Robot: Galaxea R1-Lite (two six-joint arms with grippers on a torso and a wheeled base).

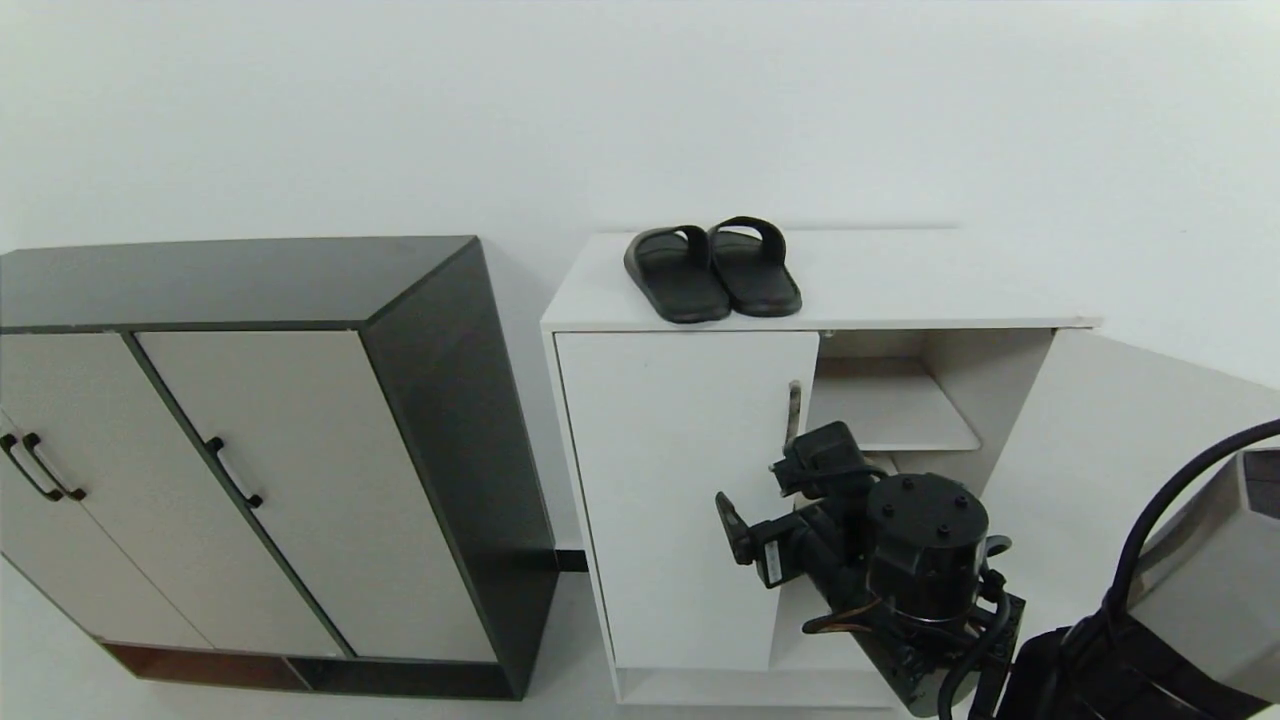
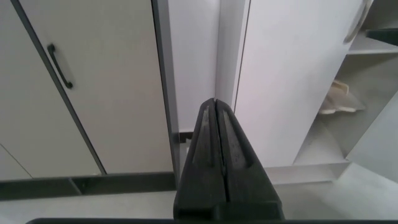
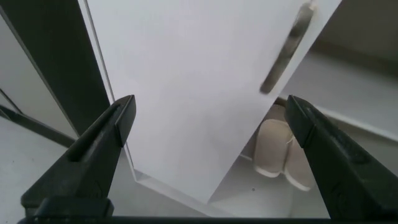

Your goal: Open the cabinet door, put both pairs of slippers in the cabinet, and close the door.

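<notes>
A pair of black slippers lies on top of the white cabinet. The cabinet's left door is closed; its right half stands open, showing a shelf. A pair of beige slippers rests low inside the open half. My right gripper is open in front of the closed door, just below its handle, holding nothing. My left gripper is shut and empty, pointing at the gap between the two cabinets.
A black cabinet with three pale doors and dark handles stands left of the white one, a narrow gap between them. A grey object sits at the lower right. A plain white wall is behind.
</notes>
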